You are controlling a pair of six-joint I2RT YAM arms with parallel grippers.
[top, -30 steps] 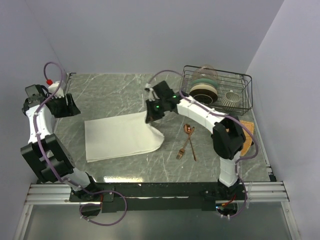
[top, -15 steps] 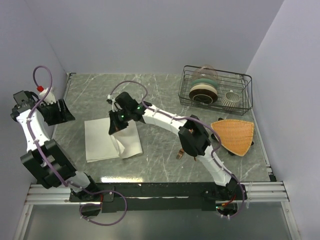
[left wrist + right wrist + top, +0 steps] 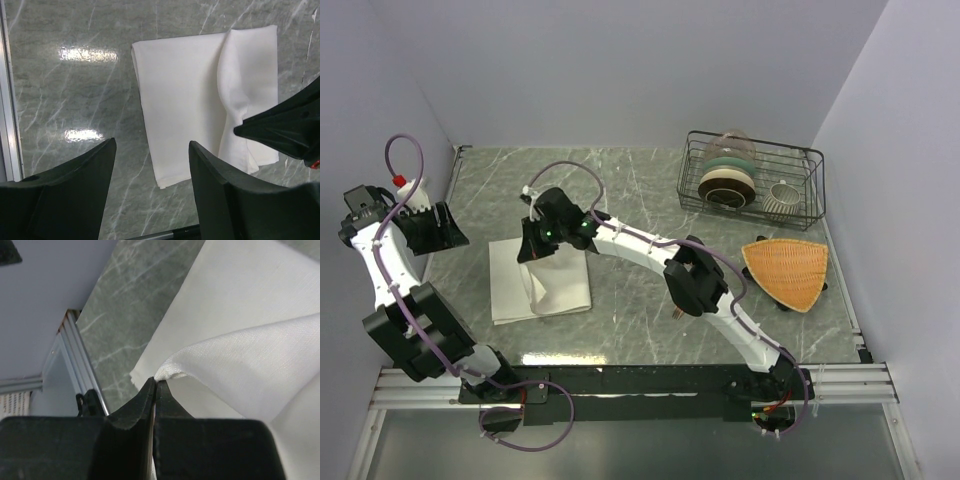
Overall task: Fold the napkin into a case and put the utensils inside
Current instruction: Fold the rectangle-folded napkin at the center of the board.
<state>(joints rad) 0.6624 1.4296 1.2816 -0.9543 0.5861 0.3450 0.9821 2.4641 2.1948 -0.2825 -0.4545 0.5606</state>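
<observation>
Half the cream-white cloth napkin (image 3: 555,290) now lies doubled leftward, centre-left on the grey marbled surface (image 3: 640,190); right pincer (image 3: 156,383) pinches its corner, left pincer (image 3: 152,146) spread, empty. First fold nearly laid.

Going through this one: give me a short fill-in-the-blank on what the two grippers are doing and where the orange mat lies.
1. The right gripper is shut, pinching the cream-white ____.
2. The left gripper hangs at the left with its jaws ____, holding nothing.
3. In the top view, the orange mat lies to the ____ of both grippers, nearer than the dish rack.
Missing words: napkin; open; right.
</observation>
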